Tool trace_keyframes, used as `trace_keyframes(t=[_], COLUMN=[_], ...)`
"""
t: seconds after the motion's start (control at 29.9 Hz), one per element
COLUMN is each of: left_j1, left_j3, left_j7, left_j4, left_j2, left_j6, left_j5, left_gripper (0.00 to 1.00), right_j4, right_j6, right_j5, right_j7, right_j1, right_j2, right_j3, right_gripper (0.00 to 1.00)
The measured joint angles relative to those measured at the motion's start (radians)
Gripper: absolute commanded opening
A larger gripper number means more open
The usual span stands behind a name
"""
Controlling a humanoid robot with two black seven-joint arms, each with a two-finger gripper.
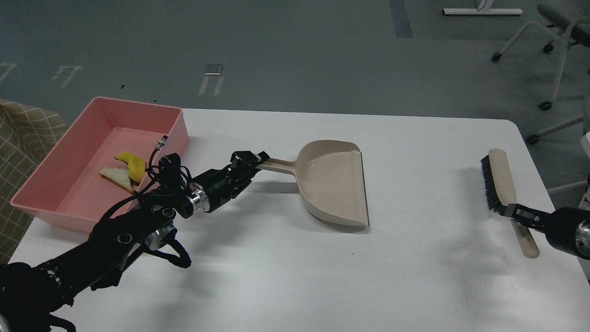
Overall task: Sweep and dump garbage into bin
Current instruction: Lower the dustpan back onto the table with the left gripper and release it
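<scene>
Both scraps of garbage lie inside the pink bin, partly behind our left arm. Our left gripper is clamped on the dustpan handle; our right gripper is clamped on the brush handle. Withdrawing the left arm carelessly could catch the bin wall, shoving it toward the table edge.

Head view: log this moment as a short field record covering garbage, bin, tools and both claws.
garbage: yellow scrap and whitish slice, both inside bin
bin: pink tray, table's left edge
dustpan: looks empty, pan resting on table, handle in left claw
brush: lying at table's right side, handle in right claw
task state: scraps appear already dumped
</scene>
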Motion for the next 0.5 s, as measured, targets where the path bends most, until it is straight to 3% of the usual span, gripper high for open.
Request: trace_keyframes(t=[0.13,0.27,0.3,0.37,0.47,0.5], left_j1=[0.001,0.001,0.001,0.001,0.001,0.001], left_j3=[0.002,0.002,0.002,0.002,0.000,0.000], left_j7=[0.006,0.009,0.009,0.009,0.009,0.009], left_j4=[-0.008,-0.024,-0.027,-0.029,-0.029,-0.030], left_j2=[-0.002,-0.003,-0.001,0.003,0.009,0.010], left_j6=[0.000,0.000,0.000,-0.002,-0.007,-0.009], left_j5=[0.001,0.001,0.001,-0.002,-0.023,-0.032], left_gripper=[0.48,0.82,0.84,0.92,0.94,0.96], right_j4=[0.003,0.006,0.006,0.006,0.003,0.003], right_j6=[0.000,0.000,0.000,0.000,0.000,0.000], right_j5=[0.001,0.001,0.001,0.001,0.000,0.000], right_j7=[0.002,0.003,0.003,0.003,0.003,0.003], right_j1=[0.001,0.001,0.002,0.009,0.024,0.026], right_j2=[0.010,0.030,0.032,0.033,0.038,0.041], right_j3=[-0.001,-0.014,-0.016,-0.019,-0.020,-0.020], right_gripper=[0.00,0.00,0.01,0.09,0.15,0.23])
